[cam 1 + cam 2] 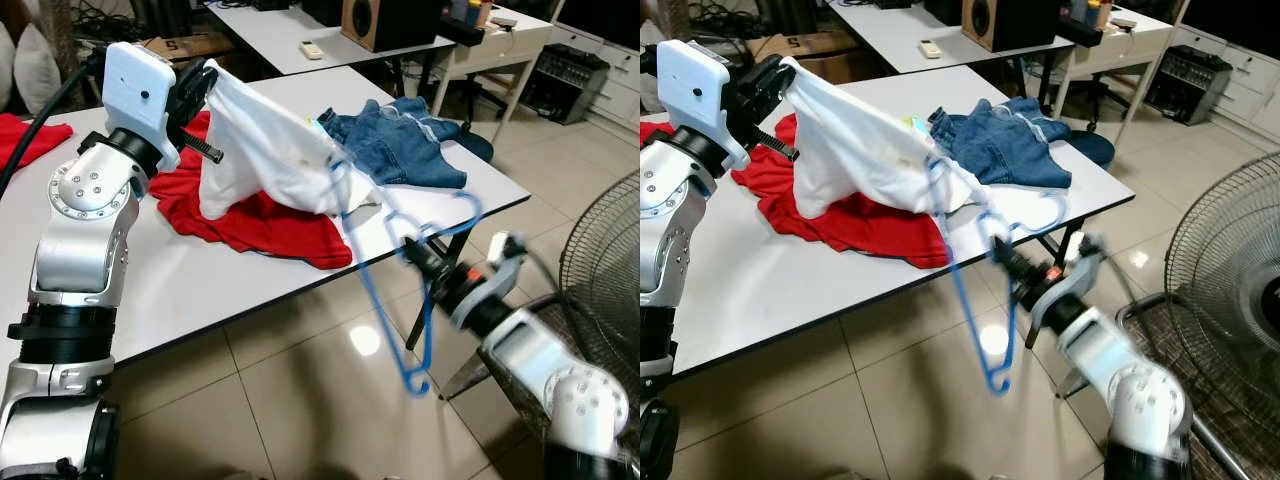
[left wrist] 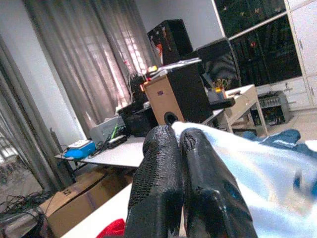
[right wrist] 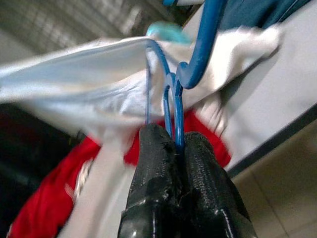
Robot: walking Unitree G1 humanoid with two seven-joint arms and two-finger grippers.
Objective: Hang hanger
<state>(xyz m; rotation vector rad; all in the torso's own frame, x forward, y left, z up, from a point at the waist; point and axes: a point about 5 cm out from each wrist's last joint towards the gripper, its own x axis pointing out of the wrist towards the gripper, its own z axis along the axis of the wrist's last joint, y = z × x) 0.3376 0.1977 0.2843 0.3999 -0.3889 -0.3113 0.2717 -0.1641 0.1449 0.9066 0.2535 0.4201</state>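
Observation:
A white garment [image 1: 270, 150] hangs lifted above the white table [image 1: 200, 290], pinched at its top edge by my left gripper [image 1: 205, 75], whose fingers [image 2: 158, 168] are shut on the cloth. A blue wire hanger [image 1: 373, 290] reaches from the garment's lower edge out past the table's front edge, one end hanging low over the floor. My right gripper [image 1: 410, 245] is shut on the hanger's wire [image 3: 200, 44] just off the table edge. The right arm is blurred.
A red garment [image 1: 270, 225] lies under the white one, with blue jeans [image 1: 400, 145] behind it and another red cloth [image 1: 30, 135] at far left. A standing fan [image 1: 600, 260] is close on the right. Behind stand more tables, a speaker [image 1: 375, 20] and a remote [image 1: 311, 49].

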